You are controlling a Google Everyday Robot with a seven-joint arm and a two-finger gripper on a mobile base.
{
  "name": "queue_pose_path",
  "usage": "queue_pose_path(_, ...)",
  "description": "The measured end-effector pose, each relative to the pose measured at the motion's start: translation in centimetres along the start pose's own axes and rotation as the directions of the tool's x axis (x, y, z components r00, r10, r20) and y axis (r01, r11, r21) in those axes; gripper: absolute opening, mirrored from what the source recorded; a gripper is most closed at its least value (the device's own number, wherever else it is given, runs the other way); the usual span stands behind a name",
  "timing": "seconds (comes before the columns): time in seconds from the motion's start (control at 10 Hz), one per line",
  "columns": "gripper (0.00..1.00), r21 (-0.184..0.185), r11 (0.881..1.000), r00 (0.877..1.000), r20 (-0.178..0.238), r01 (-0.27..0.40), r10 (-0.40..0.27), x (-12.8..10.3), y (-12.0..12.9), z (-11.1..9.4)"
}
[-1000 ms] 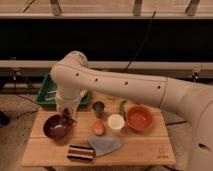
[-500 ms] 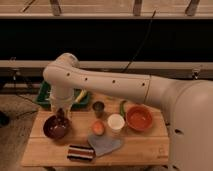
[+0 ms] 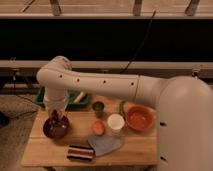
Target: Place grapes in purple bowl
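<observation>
The grapes (image 3: 56, 121) are hanging from the gripper over the purple bowl (image 3: 55, 128) at the left of the wooden table (image 3: 135, 145). The gripper (image 3: 55, 113) is hovering above the bowl; whether its jaws are gripping or releasing cannot be told. An orange bowl (image 3: 139, 118) is standing well apart.

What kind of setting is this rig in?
Probably a lab or test bench, not a home kitchen: a small wooden table set with the purple bowl, an orange bowl and a white cup, before bare rails and cables. The gripper is over the purple bowl.
</observation>
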Motion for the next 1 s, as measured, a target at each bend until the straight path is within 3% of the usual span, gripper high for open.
queue_pose_path(0.3, 0.63, 0.002, 1.0, 1.0, 0.0, 0.011, -0.011, -0.3, -0.7, 1.2)
queue_pose_path(0.5, 0.79, 0.008, 1.0, 1.0, 0.0, 0.015, -0.015, -0.4, -0.9, 1.8)
queue_pose_path(1.0, 0.79, 0.008, 1.0, 1.0, -0.001, 0.014, -0.014, -0.4, -0.9, 1.8)
